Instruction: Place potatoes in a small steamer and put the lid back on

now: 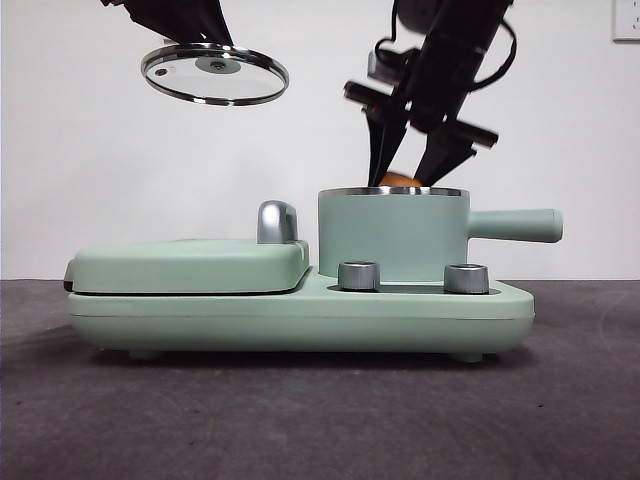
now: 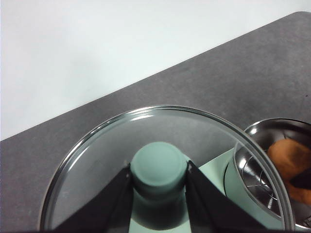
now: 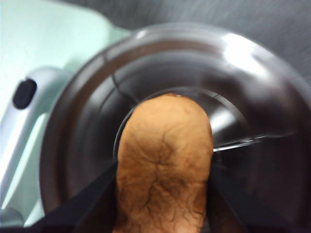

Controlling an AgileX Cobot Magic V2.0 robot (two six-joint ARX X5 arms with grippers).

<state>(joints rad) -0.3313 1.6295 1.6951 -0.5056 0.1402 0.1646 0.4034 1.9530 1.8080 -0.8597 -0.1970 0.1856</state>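
The mint-green steamer pot point(image 1: 392, 235) stands on the cooker base with its side handle pointing right. My right gripper point(image 1: 410, 178) is shut on the orange-brown potato point(image 1: 398, 180) and holds it at the pot's rim, partly inside. In the right wrist view the potato point(image 3: 164, 160) sits between the jaws over the pot's steel inside point(image 3: 252, 145). My left gripper point(image 1: 195, 40) is shut on the lid's mint-green knob point(image 2: 159, 165) and holds the glass lid point(image 1: 214, 73) tilted in the air, up and left of the pot. The pot with the potato point(image 2: 291, 162) shows in the left wrist view.
The pot sits on a mint-green cooker base point(image 1: 300, 315) with two steel dials point(image 1: 359, 275). A flat griddle cover point(image 1: 190, 265) with a chrome handle point(image 1: 276, 221) takes the base's left half. The dark table point(image 1: 320, 420) stretches in front.
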